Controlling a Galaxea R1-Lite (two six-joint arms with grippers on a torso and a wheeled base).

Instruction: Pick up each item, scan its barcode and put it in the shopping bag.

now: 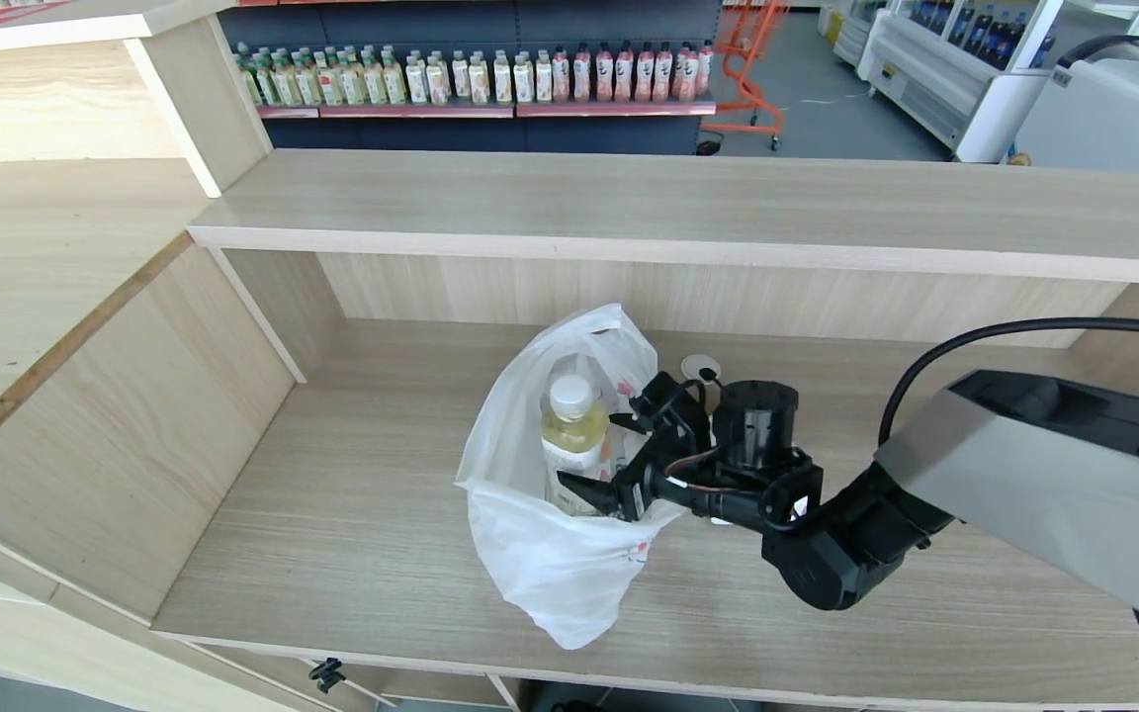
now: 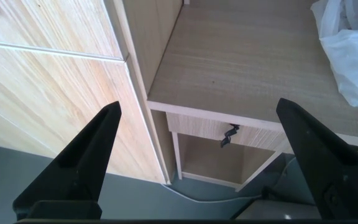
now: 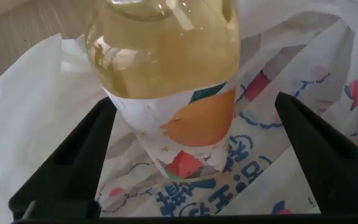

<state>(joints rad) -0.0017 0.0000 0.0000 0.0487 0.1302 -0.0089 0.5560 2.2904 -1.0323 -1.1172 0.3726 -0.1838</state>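
Here the right hand (image 1: 597,450) gapes wide around the bottle (image 1: 572,420) standing in the shopping bag (image 1: 550,564), gripping nothing.

White shopping bag (image 1: 550,578) with red and blue print, white-capped pale yellow bottle (image 1: 572,435); light wood-grain counter (image 1: 362,534)

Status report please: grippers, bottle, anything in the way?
Left gripper open, empty, off the counter. Right gripper open around bottle, upright in shopping bag. Nothing in the way.

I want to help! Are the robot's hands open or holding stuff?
Left gripper: open, empty.
Right gripper: open around the bottle in the bag.
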